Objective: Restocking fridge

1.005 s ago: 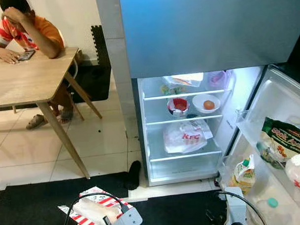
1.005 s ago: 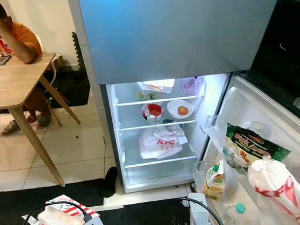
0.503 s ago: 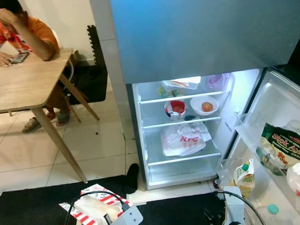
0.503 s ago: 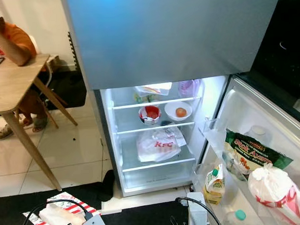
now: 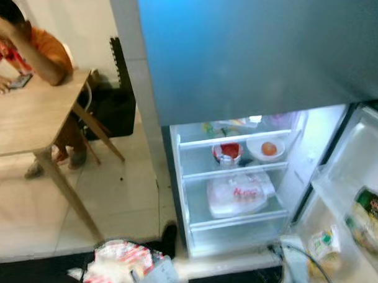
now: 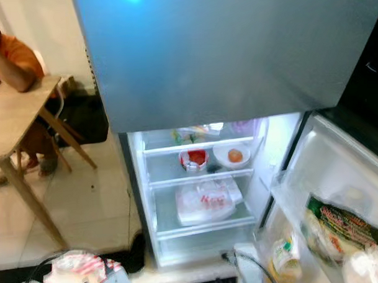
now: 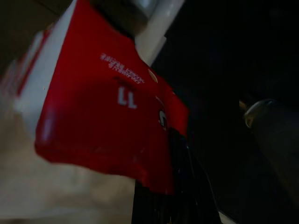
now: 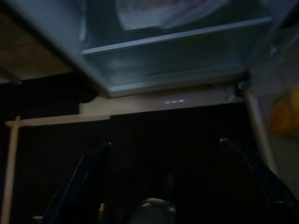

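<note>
My left gripper [image 5: 135, 277] is low at the left, shut on a red-and-white striped food box [image 5: 116, 271]; the left wrist view has the box's red side [image 7: 107, 116] against one black finger [image 7: 180, 158]. My right gripper [image 8: 164, 143] stands open over the dark mat, facing the bottom of the open fridge [image 5: 234, 177]. Its lit shelves hold a red bowl [image 5: 226, 151], a white bowl [image 5: 267, 149] with an orange item and a white KFC bag [image 5: 240, 194]. The whole picture is blurred.
The fridge door [image 6: 340, 192] swings open at the right, holding a green packet [image 6: 341, 226] and a yellow pouch [image 6: 285, 256]. The freezer door [image 5: 260, 46] above is closed. A person [image 5: 24, 41] sits at a wooden table [image 5: 27, 119] at the left. A dark object [image 5: 168, 235] lies by the fridge's foot.
The camera has moved closer to the fridge and the picture has blurred. The box stays in my left gripper; the right gripper stays open.
</note>
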Controlling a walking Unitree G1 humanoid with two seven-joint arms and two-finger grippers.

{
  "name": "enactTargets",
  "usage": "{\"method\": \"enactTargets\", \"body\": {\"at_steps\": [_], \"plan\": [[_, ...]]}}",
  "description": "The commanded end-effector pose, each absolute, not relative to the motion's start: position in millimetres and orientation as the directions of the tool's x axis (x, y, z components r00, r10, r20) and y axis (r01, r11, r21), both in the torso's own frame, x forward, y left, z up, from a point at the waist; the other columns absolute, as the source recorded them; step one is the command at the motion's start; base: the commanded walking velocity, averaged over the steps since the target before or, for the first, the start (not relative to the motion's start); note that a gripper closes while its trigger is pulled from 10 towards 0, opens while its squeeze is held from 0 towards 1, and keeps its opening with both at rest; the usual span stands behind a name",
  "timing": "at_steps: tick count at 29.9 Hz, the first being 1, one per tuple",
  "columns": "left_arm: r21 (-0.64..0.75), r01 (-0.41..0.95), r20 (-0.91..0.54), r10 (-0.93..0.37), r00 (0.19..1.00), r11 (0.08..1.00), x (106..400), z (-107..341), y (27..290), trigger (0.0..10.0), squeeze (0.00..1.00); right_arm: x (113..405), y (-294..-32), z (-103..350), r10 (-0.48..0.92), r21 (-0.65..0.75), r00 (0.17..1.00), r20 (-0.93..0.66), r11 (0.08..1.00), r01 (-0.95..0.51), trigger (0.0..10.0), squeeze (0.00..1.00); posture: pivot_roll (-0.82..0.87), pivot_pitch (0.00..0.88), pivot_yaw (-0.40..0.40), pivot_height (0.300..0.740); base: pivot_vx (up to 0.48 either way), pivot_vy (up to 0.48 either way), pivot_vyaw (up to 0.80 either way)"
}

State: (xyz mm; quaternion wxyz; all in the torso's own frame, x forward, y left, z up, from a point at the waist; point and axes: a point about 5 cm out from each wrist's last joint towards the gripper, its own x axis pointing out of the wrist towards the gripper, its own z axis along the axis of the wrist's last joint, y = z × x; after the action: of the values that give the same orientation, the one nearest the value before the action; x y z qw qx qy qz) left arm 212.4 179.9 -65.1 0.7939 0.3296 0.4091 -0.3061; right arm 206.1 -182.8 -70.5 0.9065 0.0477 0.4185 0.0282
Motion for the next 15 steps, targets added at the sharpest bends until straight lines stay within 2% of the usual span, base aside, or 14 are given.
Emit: {"method": "enactTargets", "body": {"at_steps": [1, 15], "plan": [[0.267, 0.767, -0.866, -0.204, 0.457, 0.584, 206.6, -68.1, 184.4, 10.0, 0.00, 208.5, -176.8, -69.8, 0.101, 0.130, 0.655, -0.749, 0.992, -0.004, 10.0, 0.00, 0.00, 0.024, 0.028, 0.740, 0.322, 0.000, 0.00], [0.265, 0.775, -0.866, -0.211, 0.453, 0.574, 207.5, -67.4, 184.0, 10.0, 0.00, 206.6, -179.6, -70.5, 0.092, 0.123, 0.653, -0.752, 0.992, 0.001, 10.0, 0.00, 0.00, 0.014, 0.033, 0.740, 0.322, 0.000, 0.00]]}}
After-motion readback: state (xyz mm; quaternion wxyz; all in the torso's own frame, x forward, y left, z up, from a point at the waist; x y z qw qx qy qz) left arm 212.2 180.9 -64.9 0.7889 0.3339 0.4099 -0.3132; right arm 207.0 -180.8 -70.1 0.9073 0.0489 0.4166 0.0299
